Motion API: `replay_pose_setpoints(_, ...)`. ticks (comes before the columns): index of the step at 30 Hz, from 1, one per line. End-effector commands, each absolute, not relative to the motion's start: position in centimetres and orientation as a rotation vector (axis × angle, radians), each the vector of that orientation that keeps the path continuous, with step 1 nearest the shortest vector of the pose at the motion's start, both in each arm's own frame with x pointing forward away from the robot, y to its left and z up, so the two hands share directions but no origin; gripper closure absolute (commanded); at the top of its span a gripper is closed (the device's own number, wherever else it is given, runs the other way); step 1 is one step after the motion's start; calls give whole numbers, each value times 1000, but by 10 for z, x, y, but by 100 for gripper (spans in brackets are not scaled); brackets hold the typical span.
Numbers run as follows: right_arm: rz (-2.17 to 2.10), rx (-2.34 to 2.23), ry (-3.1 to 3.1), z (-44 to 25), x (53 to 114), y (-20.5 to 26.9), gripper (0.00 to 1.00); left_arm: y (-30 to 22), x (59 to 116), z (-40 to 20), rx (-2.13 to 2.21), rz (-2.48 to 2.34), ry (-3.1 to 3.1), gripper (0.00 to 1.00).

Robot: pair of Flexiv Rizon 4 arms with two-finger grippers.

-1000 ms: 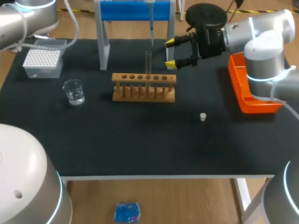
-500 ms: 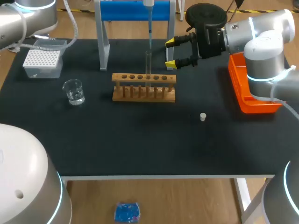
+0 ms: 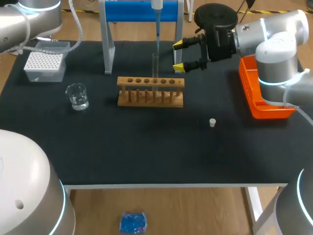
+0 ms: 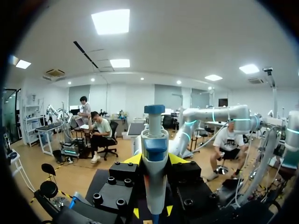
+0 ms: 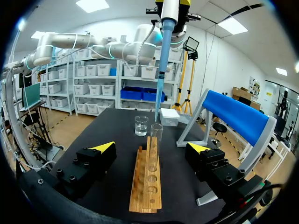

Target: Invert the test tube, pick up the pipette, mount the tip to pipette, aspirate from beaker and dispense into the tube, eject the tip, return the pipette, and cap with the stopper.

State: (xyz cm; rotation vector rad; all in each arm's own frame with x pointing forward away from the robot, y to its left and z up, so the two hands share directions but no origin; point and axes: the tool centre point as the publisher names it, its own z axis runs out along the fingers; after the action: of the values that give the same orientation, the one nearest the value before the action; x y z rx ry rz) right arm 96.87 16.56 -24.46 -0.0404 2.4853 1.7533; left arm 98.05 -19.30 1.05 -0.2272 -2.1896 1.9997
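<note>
Head view first: why did the pipette (image 3: pixel 157 27) hang at the tube's (image 3: pixel 155 66) 12 o'clock?

— Its tip pointed straight down at the tube's open mouth, so the step looked like dispensing. Whether the tip had entered the mouth could not be told. The tube stood upright in the rack (image 3: pixel 150 91).

— Who held the pipette?

— The left gripper (image 4: pixel 154 161), from the side. In the left wrist view its fingers pinched the pipette body from both sides.

— And the right gripper (image 3: pixel 179 56)?

— It sat at the tube's 3 o'clock, near but apart, with its fingers spread wide and holding nothing. In the right wrist view the tube and rack lay ahead of those fingers. It probably stood ready for the stopper (image 3: pixel 212 122).

— Where was that?

— It lay loose on the table (image 3: pixel 146 156) at the rack's 4 o'clock, well apart. The beaker (image 3: pixel 77 96) stood at the rack's 9 o'clock, the tip box (image 3: pixel 45 64) at 10 and the bin (image 3: pixel 261 100) at 3.

— Was anything in the way?

— The blue stand (image 3: pixel 142 11) at 12 o'clock stood close behind the pipette, so the return looked tight. The right gripper also crowded the tube's side.
</note>
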Motion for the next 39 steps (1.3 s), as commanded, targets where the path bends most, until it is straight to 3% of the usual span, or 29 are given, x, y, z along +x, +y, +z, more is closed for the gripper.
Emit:
replay_pose_setpoints(1, 1751, -40, 2484, -245, 968, 166, 0, -193, 982, 8, -235, 1998, -2186, 100)
replay_pose_setpoints(39, 1751, -40, 2484, -245, 968, 166, 0, -185, 987, -15, -175, 1975, -2232, 100)
